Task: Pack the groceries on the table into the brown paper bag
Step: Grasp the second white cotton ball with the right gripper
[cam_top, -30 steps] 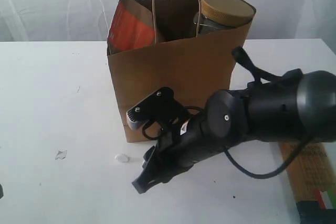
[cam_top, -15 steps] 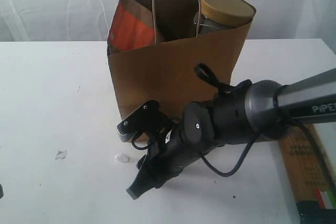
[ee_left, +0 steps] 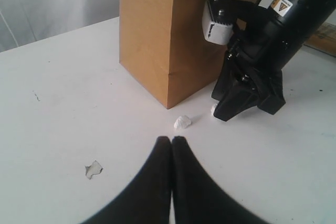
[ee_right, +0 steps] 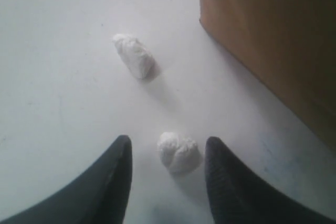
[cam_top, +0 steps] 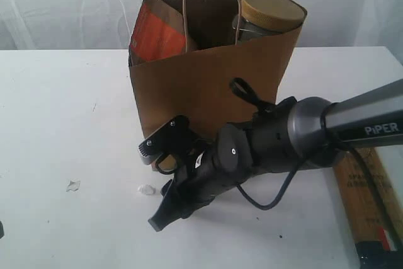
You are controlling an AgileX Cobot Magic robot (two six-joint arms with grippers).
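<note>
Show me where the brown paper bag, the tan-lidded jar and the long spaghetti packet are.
brown paper bag (cam_top: 189, 86), exterior view, bare front wall.
tan-lidded jar (cam_top: 272, 11), exterior view, top of its lid.
long spaghetti packet (cam_top: 359, 193), exterior view, its printed upper face.

The black right gripper (cam_top: 158, 221) now sits slightly further left and lower than a second ago, its tip nearer the small white pebble-like bit (cam_top: 147, 189). The arm's bulky dark joint has drawn back, baring its grey forearm (cam_top: 362, 118) and more of the long tan spaghetti packet (cam_top: 362, 196).
</note>
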